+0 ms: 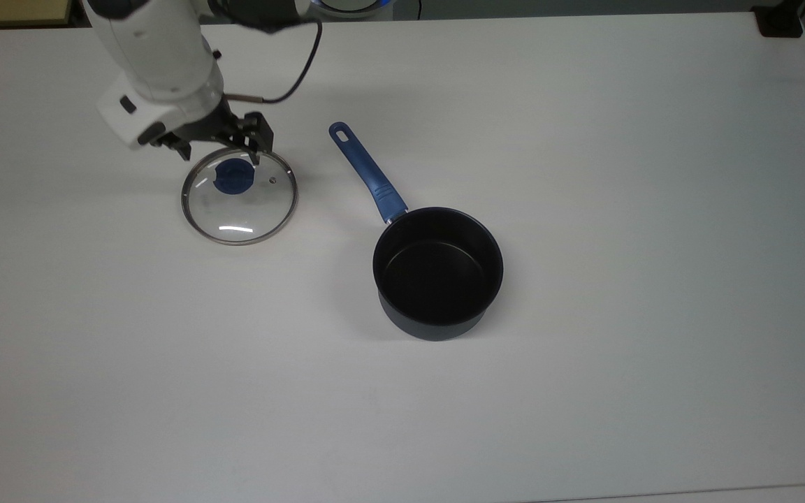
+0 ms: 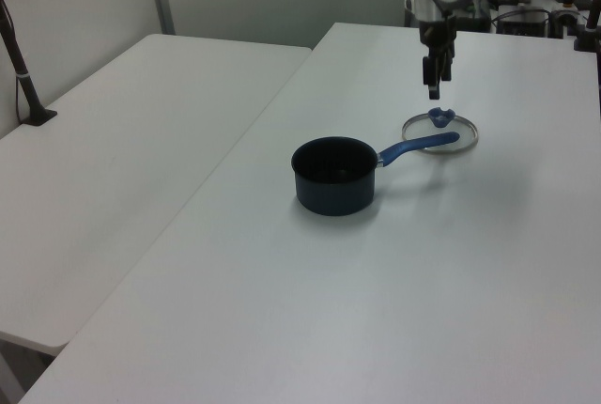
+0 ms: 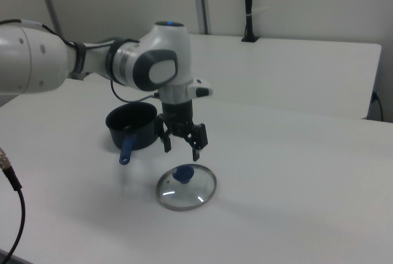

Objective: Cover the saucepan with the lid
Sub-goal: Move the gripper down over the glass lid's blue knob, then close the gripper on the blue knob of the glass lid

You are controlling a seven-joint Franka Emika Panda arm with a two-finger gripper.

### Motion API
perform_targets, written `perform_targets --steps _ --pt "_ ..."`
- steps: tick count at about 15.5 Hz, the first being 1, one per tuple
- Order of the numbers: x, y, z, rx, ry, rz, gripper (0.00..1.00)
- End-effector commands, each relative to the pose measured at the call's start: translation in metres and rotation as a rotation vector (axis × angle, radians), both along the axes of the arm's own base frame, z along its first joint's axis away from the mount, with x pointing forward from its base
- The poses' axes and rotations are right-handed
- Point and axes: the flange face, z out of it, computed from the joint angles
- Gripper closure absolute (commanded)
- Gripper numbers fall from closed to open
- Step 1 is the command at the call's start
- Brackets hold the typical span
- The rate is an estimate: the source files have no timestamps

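The glass lid [image 1: 240,195] with a steel rim and blue knob [image 1: 234,175] lies flat on the white table, left of the saucepan in the top view. The dark saucepan [image 1: 437,271] stands upright and empty, its blue handle [image 1: 367,172] pointing toward the lid. My gripper [image 1: 221,156] hangs open just above the lid's far edge, fingers spread wider than the knob. In the right view the gripper [image 3: 182,150] hovers above the knob [image 3: 183,173], apart from it. In the left view the gripper [image 2: 435,89] is above the lid [image 2: 439,130], beyond the saucepan [image 2: 333,174].
The white table [image 1: 584,384] stretches wide around both objects. A second white table [image 2: 122,160] adjoins on the left view's left. A black clamp [image 1: 780,21] sits at the table's far right corner in the top view. A cable [image 1: 298,70] trails from the arm.
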Motion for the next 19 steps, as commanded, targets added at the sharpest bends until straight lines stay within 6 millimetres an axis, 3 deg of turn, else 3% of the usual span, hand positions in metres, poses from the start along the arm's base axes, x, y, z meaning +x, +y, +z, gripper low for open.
perform_targets --steps 1,7,11,15,19 --pt "0.004 0.006 -0.031 -0.019 0.011 0.045 0.06" --pt "-0.005 0.009 -0.062 -0.048 0.042 0.080 0.19" --pt "-0.007 0.008 -0.059 -0.043 0.046 0.096 0.35" --pt "-0.006 0.002 -0.048 -0.044 0.033 0.086 0.44" --pt "0.003 -0.023 -0.001 -0.049 -0.019 0.054 0.44"
